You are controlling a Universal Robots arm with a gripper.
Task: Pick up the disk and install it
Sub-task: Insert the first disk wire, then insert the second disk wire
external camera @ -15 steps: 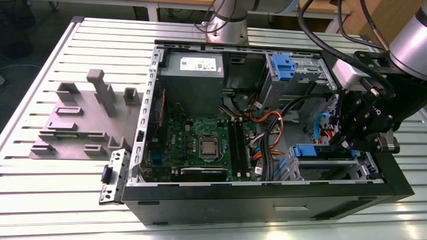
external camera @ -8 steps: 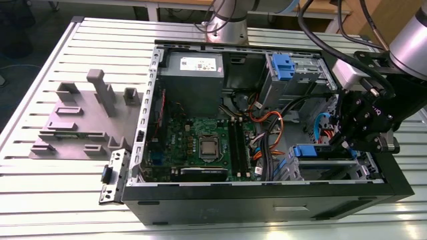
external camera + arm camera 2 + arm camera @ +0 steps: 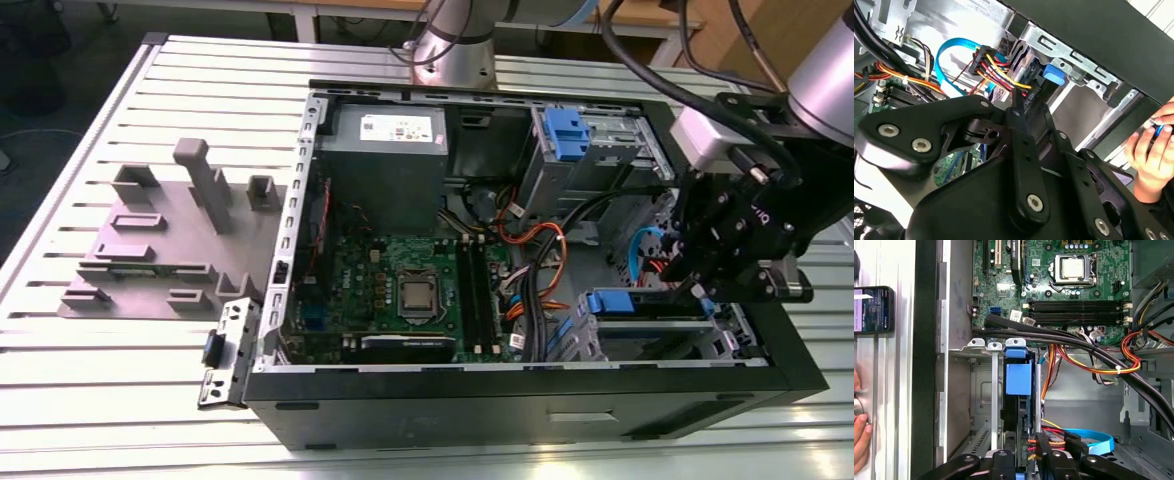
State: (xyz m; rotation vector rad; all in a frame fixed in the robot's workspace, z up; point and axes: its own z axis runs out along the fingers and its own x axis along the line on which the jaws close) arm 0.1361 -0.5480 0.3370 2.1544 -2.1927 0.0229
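Gripper (image 3: 694, 285) hangs over the bay's disk (image 3: 1018, 380).

We see an open black desktop computer case (image 3: 534, 400) lying on its side on the ribbed metal bench (image 3: 107, 400), its green motherboard (image 3: 400, 280) exposed. The black gripper (image 3: 727, 265) hangs over the case's corner at the exterior view's right, just above a blue-framed drive (image 3: 627, 305) in the metal bay. A grey moulded fixture (image 3: 167, 235) sits beside the case.
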